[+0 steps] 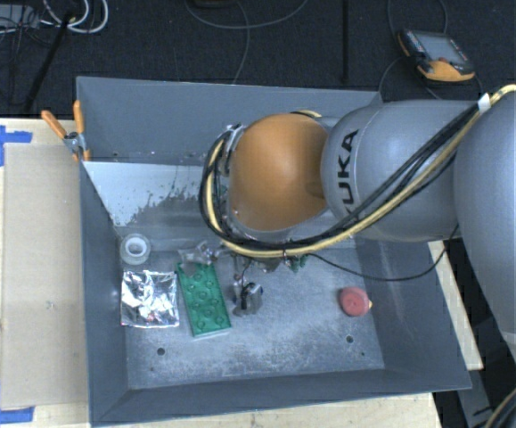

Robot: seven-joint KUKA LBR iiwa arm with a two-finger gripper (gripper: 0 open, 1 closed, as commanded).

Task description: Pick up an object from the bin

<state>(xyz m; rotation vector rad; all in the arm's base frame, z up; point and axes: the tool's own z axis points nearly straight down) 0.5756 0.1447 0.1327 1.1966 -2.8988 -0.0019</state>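
Arm: I reach into the grey bin (293, 350) from 3 o'clock, and my orange wrist cover (275, 176) hangs over the bin's middle, with yellow and black cables (240, 243) looped round it.
End effector: my end effector (245, 294) is low over the bin floor, just below the cover at its 6 o'clock. I cannot tell whether it is spread or pressed together, or whether anything sits in it.
Nearest thing: a green studded building plate (204, 301) lies flat on the floor just beside my end effector at its 9 o'clock, with its long side running roughly 12 to 6.
Foil packet: a crinkled silver packet (149, 299) lies at 9 o'clock of the plate, touching or almost touching its edge.
White ring: a small white ring (135, 249) stands at 12 o'clock of the packet, close to the left wall.
Red piece: a small round red thing (354, 302) lies alone at 3 o'clock of my end effector, well apart from it.
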